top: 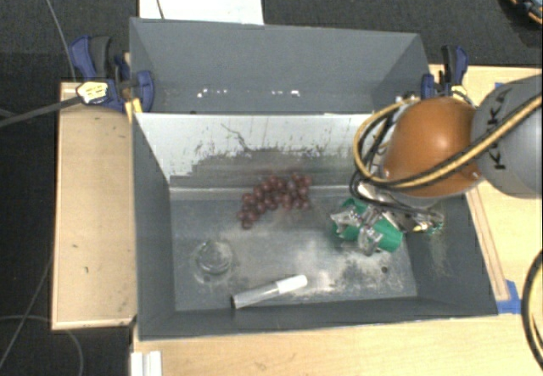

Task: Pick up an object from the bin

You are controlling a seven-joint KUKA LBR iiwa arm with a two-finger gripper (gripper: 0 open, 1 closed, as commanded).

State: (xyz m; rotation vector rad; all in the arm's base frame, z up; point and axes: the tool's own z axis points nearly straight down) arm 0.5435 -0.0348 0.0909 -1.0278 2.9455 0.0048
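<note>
Pincer point(366, 228) low over green object point(388, 236) near right wall of bin point(154, 221), apparently lining up grab; cannot tell if apart or together.

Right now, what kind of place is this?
Probably a robotics lab picking station: a KUKA arm reaches into a grey metal bin of loose things, such as a bunch of dark grapes and a white marker.

In the bin point(154, 221), grapes point(273, 194) lie behind the marker point(270, 290), cup point(214, 257) left, claw point(366, 230) right.
</note>
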